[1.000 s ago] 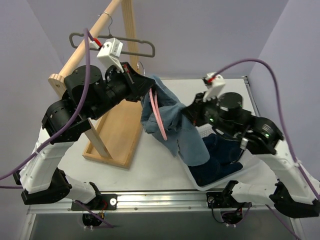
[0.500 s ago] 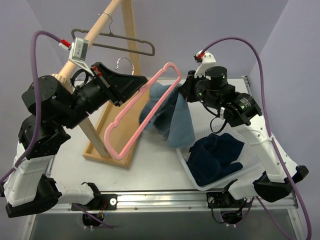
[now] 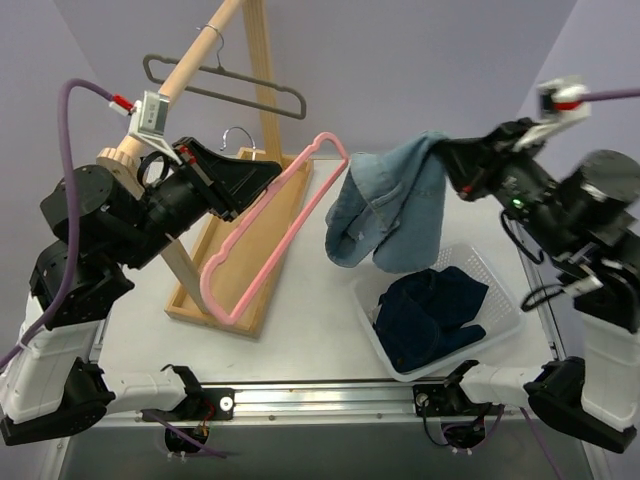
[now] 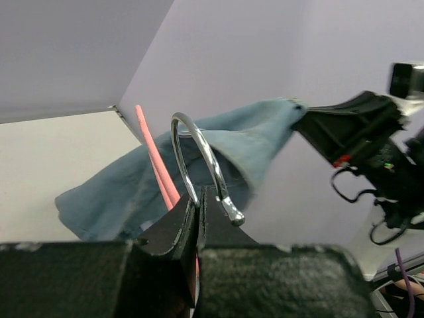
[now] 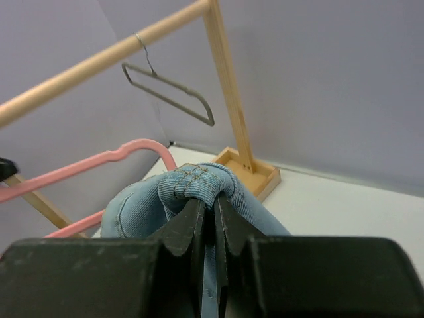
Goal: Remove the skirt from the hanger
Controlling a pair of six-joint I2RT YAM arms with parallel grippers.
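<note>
- Left gripper (image 3: 262, 168): fingers are pinching shut on the metal hook (image 4: 199, 149) of the pink hanger (image 3: 207, 285), which is tilting down across the wooden rack (image 3: 265, 60).
- Right gripper (image 3: 455, 160): jaws are clamping a bunched fold of the skirt (image 3: 390, 205) and holding it up in the air.
- Skirt: light blue denim, draping down from the right gripper above the white basket (image 3: 478, 268). It is hanging just beside the hanger's upper corner; whether the two are touching cannot be told.
- Dark blue garment (image 3: 430, 315): lying inside the basket.
- Grey hanger (image 3: 152, 70): hanging on the rack's rail.
- Table (image 3: 310, 320): white, bearing the rack base and the basket.
</note>
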